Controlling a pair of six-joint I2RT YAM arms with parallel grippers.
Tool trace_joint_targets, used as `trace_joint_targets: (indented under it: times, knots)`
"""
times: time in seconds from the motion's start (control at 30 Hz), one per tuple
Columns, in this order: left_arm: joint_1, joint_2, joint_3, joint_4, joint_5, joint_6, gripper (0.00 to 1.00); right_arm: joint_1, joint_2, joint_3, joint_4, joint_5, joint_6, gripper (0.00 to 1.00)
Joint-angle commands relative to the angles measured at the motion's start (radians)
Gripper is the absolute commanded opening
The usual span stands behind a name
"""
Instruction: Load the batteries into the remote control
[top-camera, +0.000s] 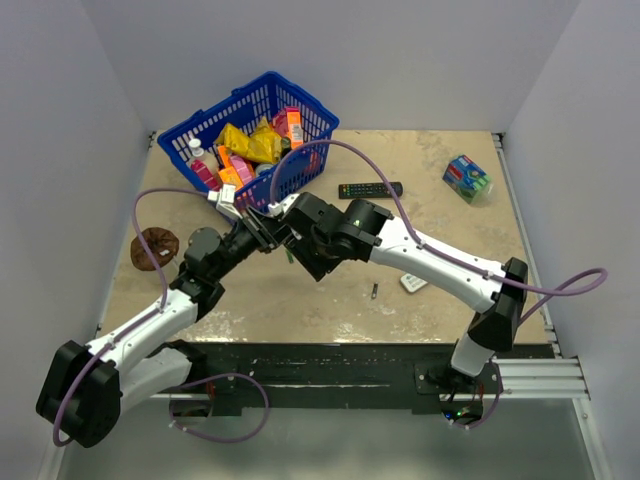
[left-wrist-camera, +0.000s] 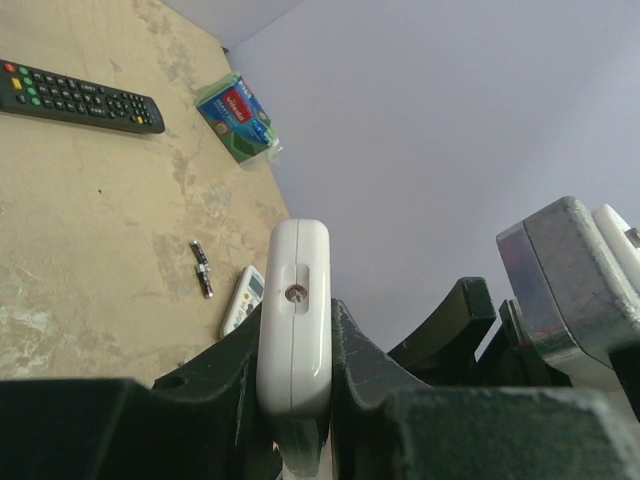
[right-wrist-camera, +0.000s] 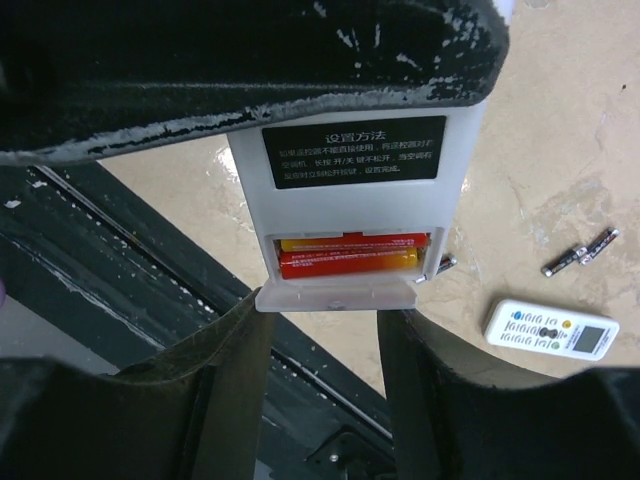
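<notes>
Currently my left fingers (left-wrist-camera: 215, 400) clamp the white remote control (left-wrist-camera: 293, 320) edge-on above the tabletop (left-wrist-camera: 90, 200). Its open bay (right-wrist-camera: 350, 255) holds two red-orange batteries (right-wrist-camera: 348, 262); my right fingers (right-wrist-camera: 215, 380) sit at its cover (right-wrist-camera: 335, 295), grip unclear.

Even, bright lighting; close foregrounds slightly blurred.

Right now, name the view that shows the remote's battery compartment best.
Right wrist: the remote control shows its open compartment, two red-orange batteries inside. Left wrist shows only its narrow edge; in the top view the arms hide it.
</notes>
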Motion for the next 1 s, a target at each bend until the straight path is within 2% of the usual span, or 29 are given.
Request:
trace_joint_targets:
  times: [0.0,0.3,0.47,0.73,0.97]
  knots:
    - [-0.022,-0.003,0.053,0.086,0.061,-0.003,0.0,0.002,0.019,0.089,0.007,0.019,0.014,0.48]
    - [-0.033,0.012,0.067,0.023,0.064,0.1,0.0,-0.013,0.06,0.172,-0.036,0.028,0.028,0.42]
    - [-0.036,0.02,0.067,0.029,0.087,0.107,0.0,-0.025,0.074,0.173,-0.044,0.008,0.032,0.4]
    - [-0.036,0.022,0.047,0.029,0.049,-0.027,0.0,-0.034,0.085,0.143,-0.037,0.027,0.031,0.38]
    - [-0.034,0.038,0.036,0.014,0.006,-0.182,0.0,-0.041,0.06,0.051,0.03,0.039,0.008,0.38]
